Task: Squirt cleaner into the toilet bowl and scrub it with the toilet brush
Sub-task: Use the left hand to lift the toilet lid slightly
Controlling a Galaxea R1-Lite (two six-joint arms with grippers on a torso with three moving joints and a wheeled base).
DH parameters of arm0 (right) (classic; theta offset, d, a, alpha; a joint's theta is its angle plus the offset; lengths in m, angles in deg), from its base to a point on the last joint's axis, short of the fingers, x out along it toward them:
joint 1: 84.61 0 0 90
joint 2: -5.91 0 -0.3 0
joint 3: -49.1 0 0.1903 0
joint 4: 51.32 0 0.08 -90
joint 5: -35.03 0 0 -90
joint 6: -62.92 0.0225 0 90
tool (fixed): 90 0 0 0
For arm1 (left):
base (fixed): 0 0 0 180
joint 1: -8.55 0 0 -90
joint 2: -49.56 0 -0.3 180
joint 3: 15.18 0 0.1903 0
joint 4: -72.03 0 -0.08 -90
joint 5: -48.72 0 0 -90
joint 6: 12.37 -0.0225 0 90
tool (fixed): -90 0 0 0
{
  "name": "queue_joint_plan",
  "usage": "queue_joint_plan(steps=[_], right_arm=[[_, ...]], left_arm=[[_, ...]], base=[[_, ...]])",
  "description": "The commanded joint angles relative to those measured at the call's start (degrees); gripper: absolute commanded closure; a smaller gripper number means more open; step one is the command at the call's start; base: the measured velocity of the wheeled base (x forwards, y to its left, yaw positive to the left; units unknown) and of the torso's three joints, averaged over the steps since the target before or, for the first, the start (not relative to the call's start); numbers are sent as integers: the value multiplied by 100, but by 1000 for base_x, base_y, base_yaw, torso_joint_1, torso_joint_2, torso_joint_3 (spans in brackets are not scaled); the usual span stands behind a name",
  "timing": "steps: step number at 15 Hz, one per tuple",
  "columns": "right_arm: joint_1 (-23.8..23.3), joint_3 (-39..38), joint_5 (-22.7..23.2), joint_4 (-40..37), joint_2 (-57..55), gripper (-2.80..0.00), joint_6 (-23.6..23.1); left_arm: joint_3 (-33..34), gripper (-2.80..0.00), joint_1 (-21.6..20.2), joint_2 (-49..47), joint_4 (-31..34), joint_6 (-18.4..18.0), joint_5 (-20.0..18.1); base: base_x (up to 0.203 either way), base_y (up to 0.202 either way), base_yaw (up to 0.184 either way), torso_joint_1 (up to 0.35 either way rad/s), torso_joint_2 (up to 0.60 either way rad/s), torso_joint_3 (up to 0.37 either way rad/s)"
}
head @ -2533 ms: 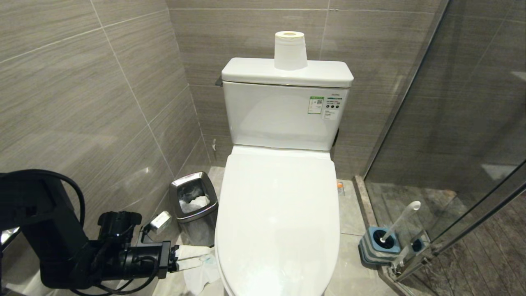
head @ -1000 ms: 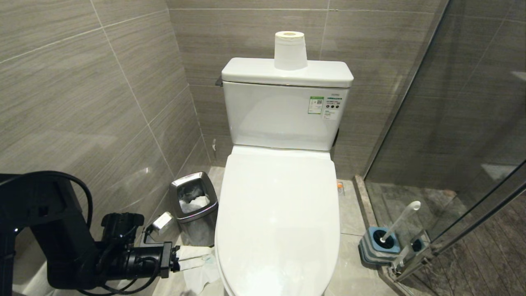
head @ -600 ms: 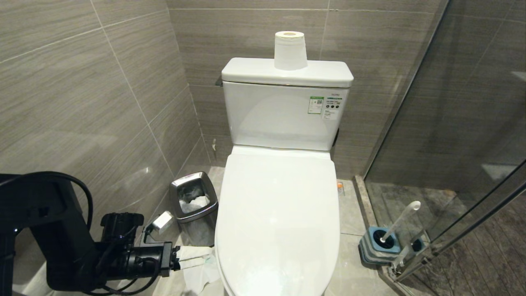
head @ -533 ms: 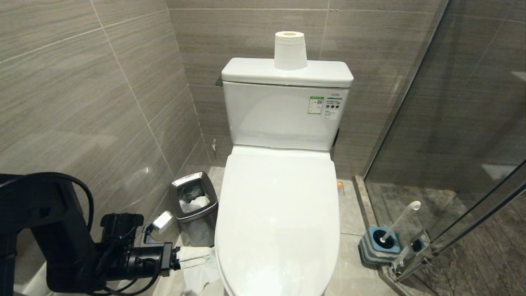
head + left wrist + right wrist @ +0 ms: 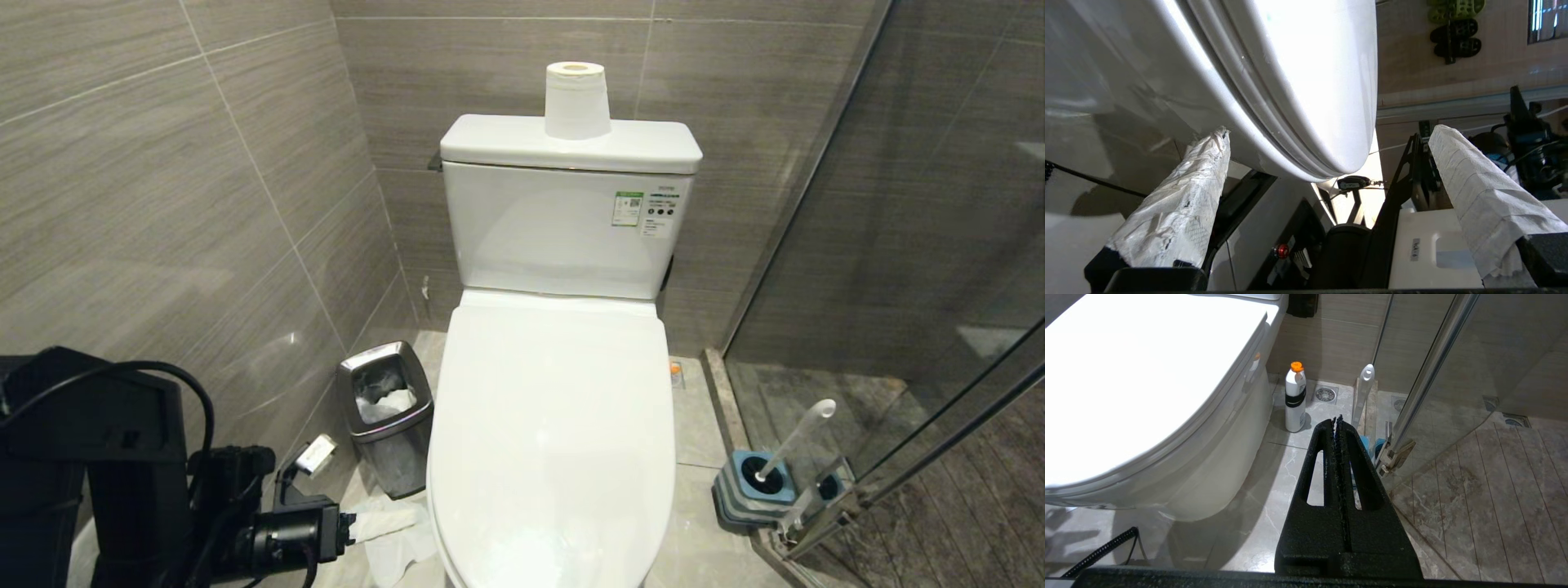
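Head view shows the toilet bowl (image 5: pixel 555 441) in the middle of the floor with its white lid down flat over the seat, the cistern (image 5: pixel 563 229) rising behind it against the grey tiled wall. The cleaner (image 5: pixel 1295 398) stands upright on the floor tiles just beside the bowl's right flank, orange cap up, dark band round its lower half; in the head view only a speck of orange at the bowl's right edge shows. The toilet brush (image 5: pixel 796 441) sits in its blue-and-grey holder (image 5: pixel 755 490) on the floor to the right of the bowl, close to the glass shower screen (image 5: pixel 914 269), its pale handle leaning up and to the right.

The left claw (image 5: pixel 384 523) is low on the left of the bowl, pointing across toward its front left edge. Its two fingers (image 5: pixel 1180 212) are wrapped in white paper and spread wide, gripping nothing; from the left wrist view, the rim and closed lid pass just beyond the fingertips. The right claw (image 5: pixel 1338 420) hangs over the floor on the bowl's right side, its black fingers pressed together and empty, aimed toward the brush handle and the cleaner.

A paper roll (image 5: pixel 576 100) stands on the cistern lid. A small steel bin (image 5: pixel 385 416) with white paper inside stands left of the bowl by the wall.
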Motion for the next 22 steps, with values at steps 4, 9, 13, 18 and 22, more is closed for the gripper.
queue_joint_plan(steps=[4,9,13,18,22], right_arm=[[1,-9,-1,1,-2,0,-2],[1,-9,-1,1,-2,0,-2],[1,-9,-1,1,-2,0,-2],[1,-9,-1,9,-2,0,-2],[1,-2,-1,1,-2,0,-2]], left_arm=[[19,-280,-55,58,-65,442,-49],[255,-280,-55,495,-117,777,-51],[339,-280,-62,1230,-127,1319,26],[485,-280,-54,1247,-130,1349,101],[476,-280,-11,1238,-165,1347,74]], base=[[0,0,0,0,0,0],[0,0,0,0,0,0],[0,0,0,0,0,0],[0,0,0,0,0,0],[0,0,0,0,0,0]])
